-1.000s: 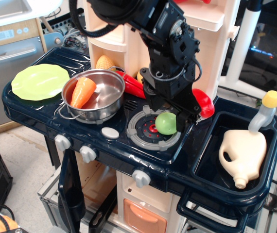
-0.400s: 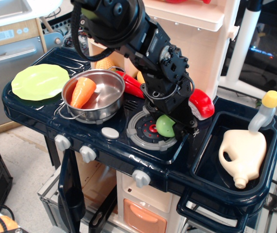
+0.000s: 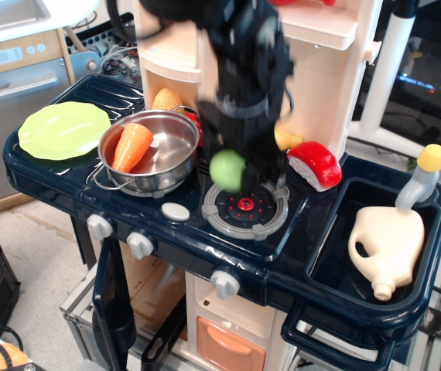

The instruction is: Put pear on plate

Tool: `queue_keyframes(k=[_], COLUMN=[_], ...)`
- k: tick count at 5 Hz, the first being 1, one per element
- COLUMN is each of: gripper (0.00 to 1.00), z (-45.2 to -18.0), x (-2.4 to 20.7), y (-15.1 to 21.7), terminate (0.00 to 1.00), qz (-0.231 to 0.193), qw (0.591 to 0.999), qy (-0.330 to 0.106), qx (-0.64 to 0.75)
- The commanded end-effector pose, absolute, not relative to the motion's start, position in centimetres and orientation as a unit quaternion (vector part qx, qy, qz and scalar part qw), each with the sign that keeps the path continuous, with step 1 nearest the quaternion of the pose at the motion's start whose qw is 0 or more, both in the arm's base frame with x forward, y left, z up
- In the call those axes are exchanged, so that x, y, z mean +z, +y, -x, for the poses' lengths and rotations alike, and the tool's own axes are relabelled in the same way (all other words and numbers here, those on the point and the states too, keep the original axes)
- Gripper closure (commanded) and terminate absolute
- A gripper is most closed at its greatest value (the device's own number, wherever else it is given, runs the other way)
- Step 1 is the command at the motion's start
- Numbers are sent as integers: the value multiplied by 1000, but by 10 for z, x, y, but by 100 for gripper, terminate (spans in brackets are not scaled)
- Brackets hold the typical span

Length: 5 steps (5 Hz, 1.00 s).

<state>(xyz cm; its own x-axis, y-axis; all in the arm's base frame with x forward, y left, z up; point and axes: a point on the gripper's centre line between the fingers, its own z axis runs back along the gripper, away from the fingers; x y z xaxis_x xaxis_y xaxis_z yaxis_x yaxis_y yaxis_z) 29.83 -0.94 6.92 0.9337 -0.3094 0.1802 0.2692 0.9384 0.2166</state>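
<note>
The pear is a small light-green ball held in the air above the left edge of the grey burner, just right of the steel pot. My gripper is shut on it; the black arm is motion-blurred and comes down from the top. The lime-green plate lies flat at the far left of the dark-blue stove top, with nothing on it, well left of the pear.
The steel pot holds an orange carrot and stands between the pear and the plate. A corn toy, a red toy and a yellow toy lie at the back. A cream jug lies in the sink at right.
The gripper closed on the pear at the burner and carried it left toward the pot. The red toy at the back right is now uncovered.
</note>
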Motion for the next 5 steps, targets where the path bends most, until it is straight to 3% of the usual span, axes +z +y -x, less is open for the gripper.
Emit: queue_keyframes(k=[1, 3, 4, 5], gripper=[100, 100, 100, 100], z=[-291, -280, -283, -291], x=[127, 120, 93, 74], y=[62, 158, 206, 215], terminate=[0, 0, 0, 0], qz=[-167, -243, -237, -205], qw=[972, 938, 929, 934], qy=[-94, -148, -192, -208], qx=[-132, -195, -208, -205])
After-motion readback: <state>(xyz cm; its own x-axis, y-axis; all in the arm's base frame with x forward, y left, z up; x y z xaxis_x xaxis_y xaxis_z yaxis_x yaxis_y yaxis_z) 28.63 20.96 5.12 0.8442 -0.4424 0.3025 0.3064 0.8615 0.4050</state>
